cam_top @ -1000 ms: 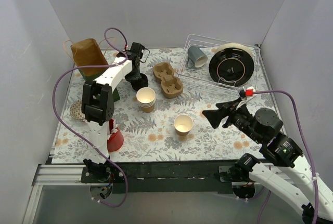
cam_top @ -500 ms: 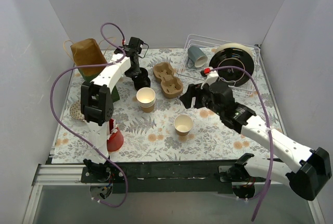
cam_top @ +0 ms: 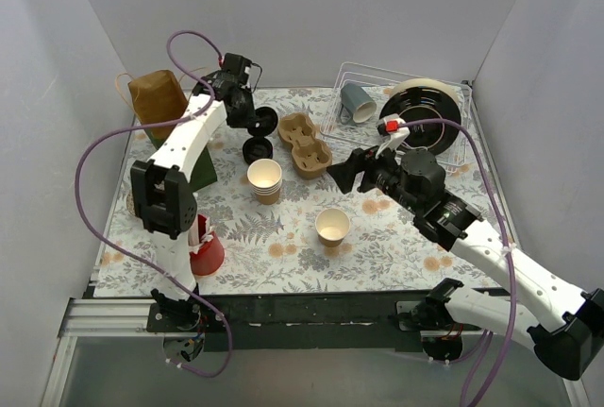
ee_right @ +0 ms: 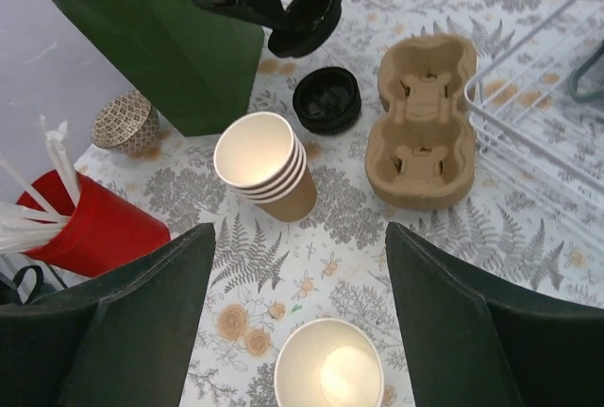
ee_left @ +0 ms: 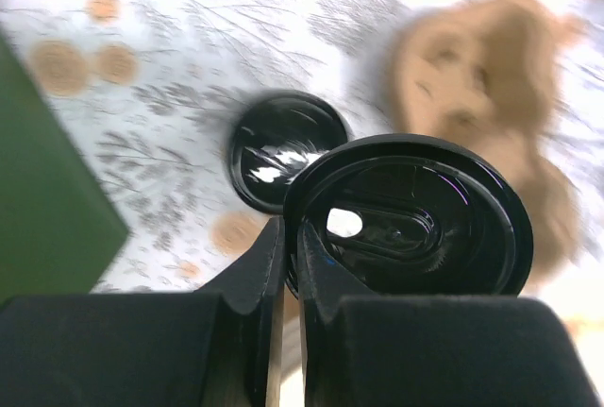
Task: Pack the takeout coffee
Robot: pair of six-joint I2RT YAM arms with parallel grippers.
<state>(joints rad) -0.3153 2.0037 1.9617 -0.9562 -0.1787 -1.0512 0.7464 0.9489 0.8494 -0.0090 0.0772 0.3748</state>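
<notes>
- From the top view, my left gripper (cam_top: 250, 122) is raised over the far left of the table (cam_top: 396, 246), its fingers pinched together on the rim of a black lid (cam_top: 263, 122).
- A second lid (cam_top: 257, 150) lies flat on the table just below the held one. Beside it sits the cup carrier (cam_top: 305, 144), with both wells empty.
- The stack of cups (cam_top: 265, 180) stands near the middle, open and unlidded. The single cup (cam_top: 332, 226) stands apart from it, nearer my bases.
- My right gripper (cam_top: 345, 171) hangs above the table between the carrier and the single cup, with its fingers spread and nothing between them.
- At the far right, the rack (cam_top: 453, 157) holds a grey-blue mug (cam_top: 357, 102) and a black plate (cam_top: 420, 116).
- On my left wrist camera, my two fingers (ee_left: 250, 284) press together on the near edge of the black lid (ee_left: 406, 223), which shows its hollow side. The second lid (ee_left: 278, 147) lies on the table behind it, and the carrier (ee_left: 481, 114) is a blur.
- On my right wrist camera, my fingers (ee_right: 142, 331) stand wide apart and hold nothing. The single cup (ee_right: 330, 374) is below them and the stack of cups (ee_right: 260, 161) is ahead. Further on are the second lid (ee_right: 327, 98), the carrier (ee_right: 425, 119) and the green bag (ee_right: 160, 39). A red cup (ee_right: 94, 228) of white sticks is at the left.
</notes>
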